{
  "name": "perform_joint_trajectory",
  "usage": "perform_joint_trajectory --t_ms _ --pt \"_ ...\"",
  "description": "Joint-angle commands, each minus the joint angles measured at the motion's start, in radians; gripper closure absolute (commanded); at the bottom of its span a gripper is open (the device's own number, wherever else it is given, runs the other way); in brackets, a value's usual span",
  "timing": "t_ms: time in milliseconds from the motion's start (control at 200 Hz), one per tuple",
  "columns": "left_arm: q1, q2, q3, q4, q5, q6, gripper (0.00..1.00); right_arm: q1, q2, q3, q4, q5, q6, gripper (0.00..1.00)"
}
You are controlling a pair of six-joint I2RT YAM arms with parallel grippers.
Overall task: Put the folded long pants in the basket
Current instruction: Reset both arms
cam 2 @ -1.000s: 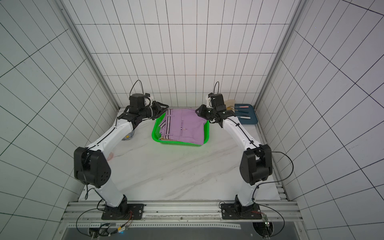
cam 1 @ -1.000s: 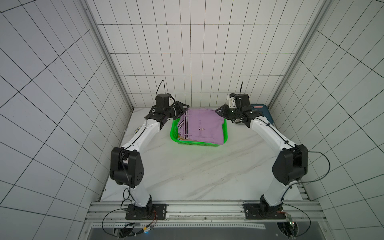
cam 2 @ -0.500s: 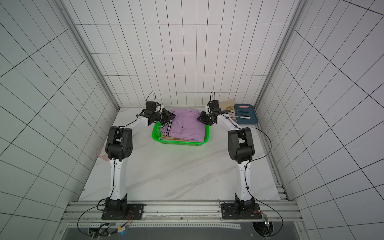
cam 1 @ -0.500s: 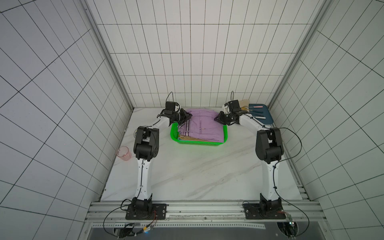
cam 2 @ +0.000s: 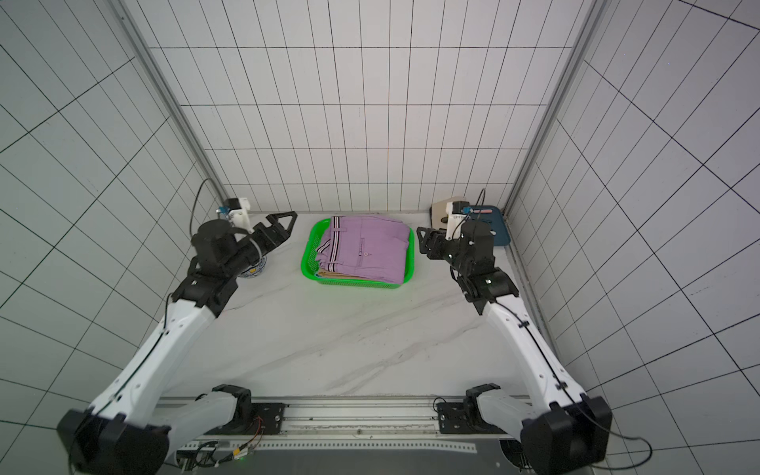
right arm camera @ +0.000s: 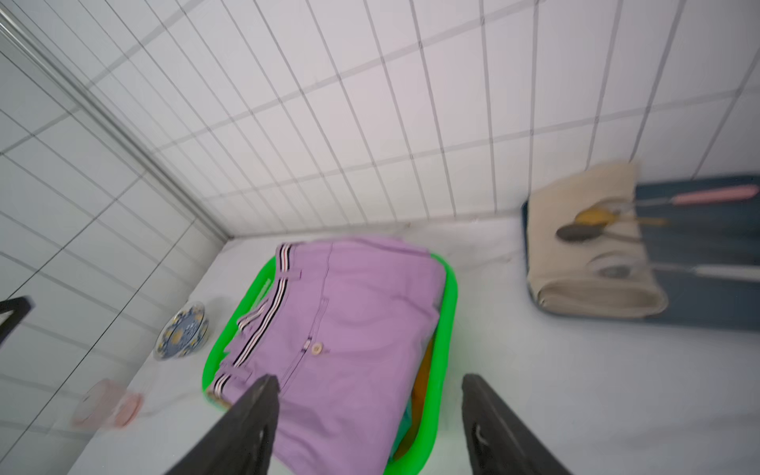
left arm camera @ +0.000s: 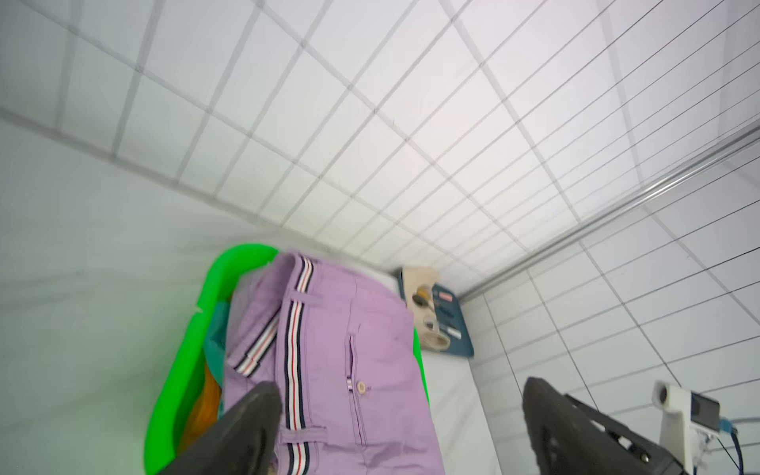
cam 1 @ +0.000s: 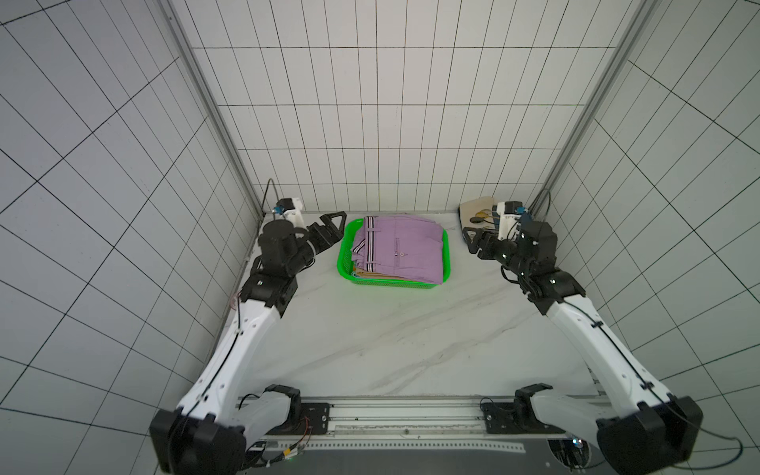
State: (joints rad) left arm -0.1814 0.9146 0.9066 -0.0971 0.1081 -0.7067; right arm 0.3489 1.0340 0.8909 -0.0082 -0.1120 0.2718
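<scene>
The left gripper (cam 1: 331,228) hovers just beside the near-left rim of the basket (cam 1: 344,263), jaws spread wide and empty, clear of the cloth, as suits a load already set down. The folded long pants (cam 1: 401,255) lie stacked inside the basket, lilac pair on top, with tan, orange and blue-green edges beneath. The right gripper (cam 1: 473,242) hangs off the opposite rim, jaws parted, gripping nothing. No brand or writing is legible.
</scene>
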Motion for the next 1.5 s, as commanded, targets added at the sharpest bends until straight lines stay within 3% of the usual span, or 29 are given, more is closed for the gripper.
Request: perform_joint_trajectory --t_ms 0,85,150,240,360,410,520,605,755,884,919,964,1014,1064,1104,1139,1184,1239,1274,1379,1494 --pt "0.004 -0.138 -0.332 0.127 -0.449 0.106 0.04 0.004 -0.048 -0.336 0.253 0.22 -0.186 0.26" --pt "0.007 -0.294 -0.533 0.19 -0.602 0.104 0.03 0.004 -0.165 -0.514 0.392 0.315 -0.235 0.15" --pt "0.005 -0.378 -0.624 0.205 -0.645 0.201 0.03 0.003 -0.25 -0.582 0.363 0.463 -0.207 0.0" --pt "0.005 -0.428 -0.681 0.196 -0.679 0.291 0.02 0.002 -0.334 -0.634 0.322 0.614 -0.222 0.01" --pt "0.006 -0.384 -0.693 0.249 -0.605 0.413 0.03 0.001 -0.35 -0.679 0.309 0.619 -0.262 0.01" --pt "0.008 -0.338 -0.703 0.262 -0.549 0.499 0.06 -0.005 -0.317 -0.686 0.327 0.641 -0.248 0.01" --pt "0.032 -0.128 -0.788 0.539 -0.62 0.453 0.02 -0.053 -0.197 -0.706 0.441 0.627 -0.222 0.01" --pt "0.032 -0.012 -0.722 0.545 -0.545 0.491 0.03 -0.106 -0.103 -0.69 0.507 0.574 -0.189 0.01" --pt "0.049 0.206 -0.641 0.658 -0.636 0.524 0.02 -0.172 0.038 -0.674 0.666 0.496 -0.176 0.01" --pt "0.083 0.335 -0.61 0.797 -0.608 0.543 0.03 -0.212 0.173 -0.653 0.812 0.478 -0.157 0.01" --pt "0.1 0.365 -0.602 0.828 -0.591 0.533 0.03 -0.22 0.22 -0.633 0.838 0.478 -0.164 0.01" --pt "0.137 0.403 -0.588 0.854 -0.543 0.521 0.03 -0.222 0.252 -0.552 0.711 0.504 -0.178 0.0" --pt "0.173 0.44 -0.555 0.825 -0.517 0.508 0.04 -0.225 0.316 -0.503 0.71 0.501 -0.232 0.07" --pt "0.216 0.547 -0.587 0.999 -0.468 0.488 0.04 -0.216 0.363 -0.48 0.731 0.476 -0.285 0.13" --pt "0.233 0.636 -0.62 1.199 -0.393 0.52 0.05 -0.228 0.434 -0.513 0.866 0.448 -0.297 0.13" --pt "0.23 0.678 -0.622 1.228 -0.33 0.545 0.04 -0.246 0.5 -0.548 1.032 0.46 -0.279 0.11" --pt "0.225 0.693 -0.586 1.199 -0.338 0.558 0.04 -0.289 0.518 -0.541 1.009 0.461 -0.22 0.06" --pt "0.218 0.632 -0.536 1.006 -0.339 0.544 0.03 -0.311 0.498 -0.467 0.822 0.413 -0.196 0.03" --pt "0.218 0.613 -0.507 0.904 -0.35 0.529 0.03 -0.33 0.504 -0.482 0.857 0.38 -0.193 0.01" --pt "0.204 0.673 -0.52 1.037 -0.36 0.571 0.02 -0.331 0.497 -0.478 0.842 0.383 -0.194 0.01" --pt "0.203 0.641 -0.494 0.924 -0.359 0.558 0.03 -0.32 0.501 -0.489 0.871 0.399 -0.204 0.01"
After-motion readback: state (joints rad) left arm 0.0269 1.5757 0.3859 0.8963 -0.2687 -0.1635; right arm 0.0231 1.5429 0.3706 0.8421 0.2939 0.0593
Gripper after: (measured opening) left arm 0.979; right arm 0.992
